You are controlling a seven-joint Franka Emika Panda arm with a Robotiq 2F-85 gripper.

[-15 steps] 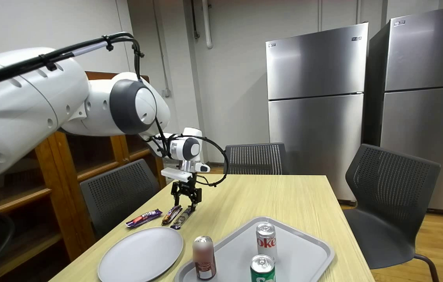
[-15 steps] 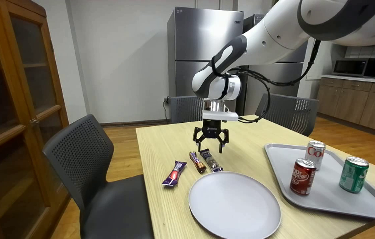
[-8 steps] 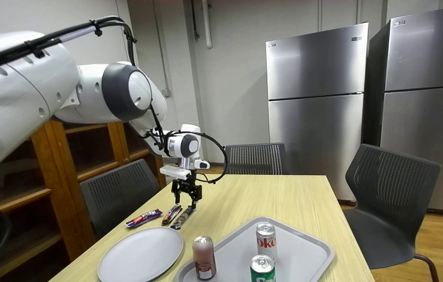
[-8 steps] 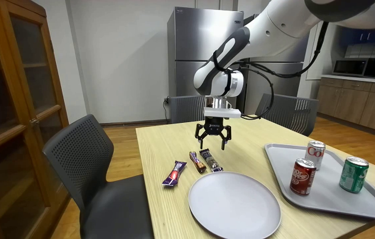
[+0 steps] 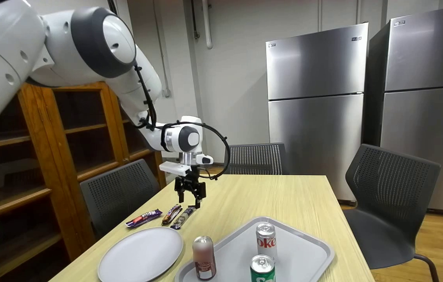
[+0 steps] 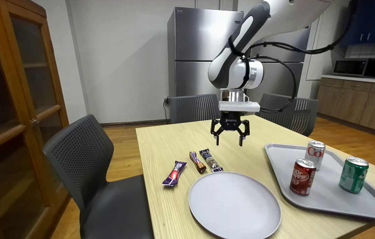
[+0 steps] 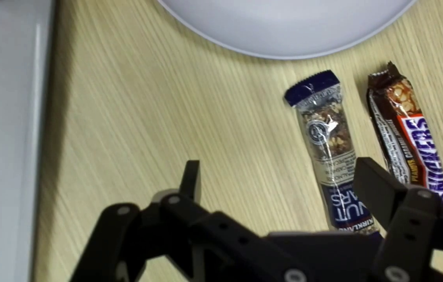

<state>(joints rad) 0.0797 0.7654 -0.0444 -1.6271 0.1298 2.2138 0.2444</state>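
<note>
The Robotiq gripper (image 6: 229, 142) is held above the table (image 6: 167, 139), its fingers spread wide and nothing gripped. The Kirkland nut bar (image 7: 329, 149) is laid flat just beside the Snickers bar (image 7: 413, 137), one end set near the plate (image 7: 288, 31). By all appearances a hovering stage is in hand, with no contact made. For any grasp of the nut bar, the fingers would need to be centred over it (in the wrist view it is shown closer to one finger) and lowered.

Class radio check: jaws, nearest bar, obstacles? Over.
Jaws open, empty. Long clear-and-blue plastic-wrapped nut bar lying flat. Possible obstacle alongside: brown plastic-wrapped Snickers bar.
</note>
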